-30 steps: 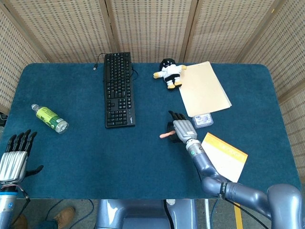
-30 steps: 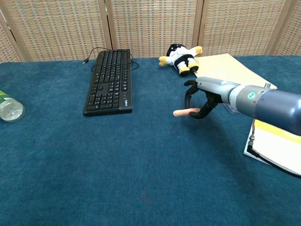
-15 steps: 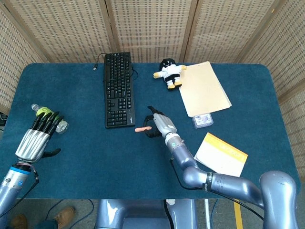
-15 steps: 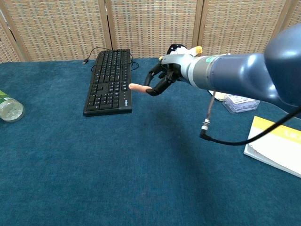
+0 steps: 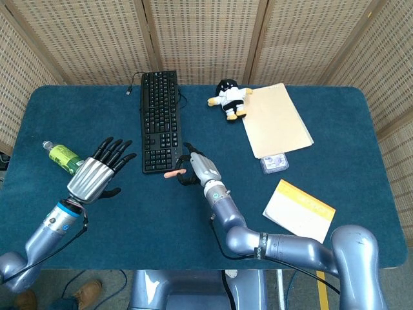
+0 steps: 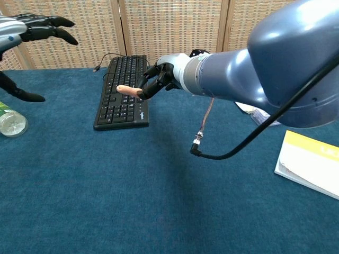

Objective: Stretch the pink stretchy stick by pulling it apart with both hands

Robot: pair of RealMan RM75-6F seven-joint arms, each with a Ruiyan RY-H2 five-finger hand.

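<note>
My right hand (image 5: pixel 195 168) (image 6: pixel 157 81) grips one end of the pink stretchy stick (image 5: pixel 173 173) (image 6: pixel 127 90). The stick is short and pokes out leftward, raised above the table near the keyboard's near right corner. My left hand (image 5: pixel 98 172) (image 6: pixel 32 29) is open with fingers spread, held in the air to the left of the stick and apart from it. In the chest view it shows only at the top left edge.
A black keyboard (image 5: pixel 159 120) (image 6: pixel 123 89) lies just behind the stick. A green-labelled bottle (image 5: pixel 68 159) (image 6: pixel 10 121) lies at the left beside my left hand. A plush toy (image 5: pixel 228 98), manila folder (image 5: pixel 277 119), small clear box (image 5: pixel 274 163) and yellow booklet (image 5: pixel 299 210) sit to the right.
My right hand has carried the stick up off the table and leftward to the keyboard's corner. My left hand rose from the near left edge and moved rightward toward the stick, fingers spread.
</note>
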